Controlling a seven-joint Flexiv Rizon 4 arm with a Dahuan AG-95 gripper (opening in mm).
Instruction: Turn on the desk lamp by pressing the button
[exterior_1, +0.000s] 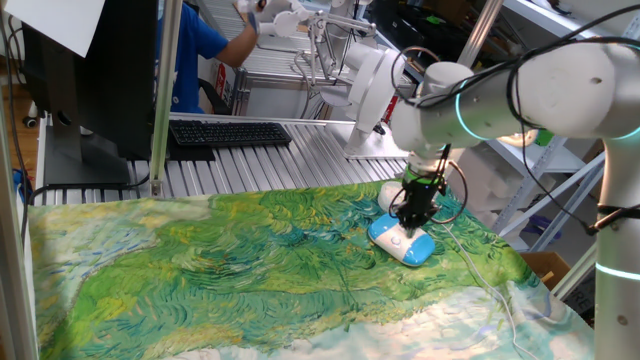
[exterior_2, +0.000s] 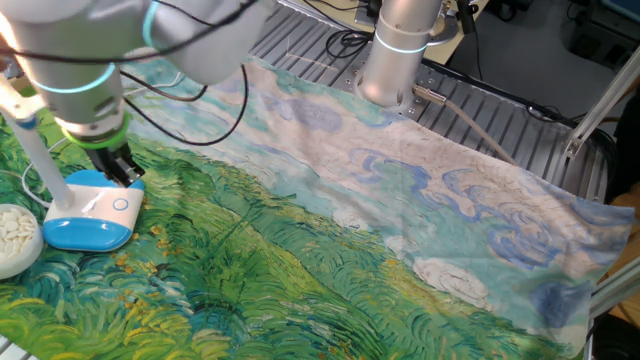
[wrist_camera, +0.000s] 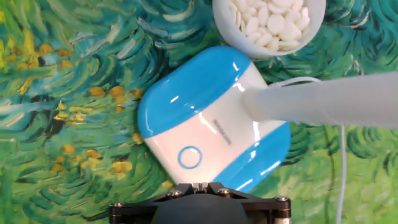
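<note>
The desk lamp's flat white base with a light blue rim (wrist_camera: 211, 118) lies on the painted green cloth, also in one fixed view (exterior_1: 402, 242) and the other fixed view (exterior_2: 88, 215). Its slim white neck (wrist_camera: 323, 99) rises from the base's far end. The button (wrist_camera: 189, 157) is a small ring on the white top face, near the end closest to my hand. My gripper (wrist_camera: 200, 185) hovers just above the base beside the button, fingertips touching each other, shut and empty. It also shows in both fixed views (exterior_1: 412, 215) (exterior_2: 128, 176).
A white bowl of small white pieces (wrist_camera: 268, 25) stands right against the lamp's far side. The lamp's thin white cord (wrist_camera: 341, 168) runs off across the cloth. A keyboard (exterior_1: 228, 132) lies on the metal table behind the cloth.
</note>
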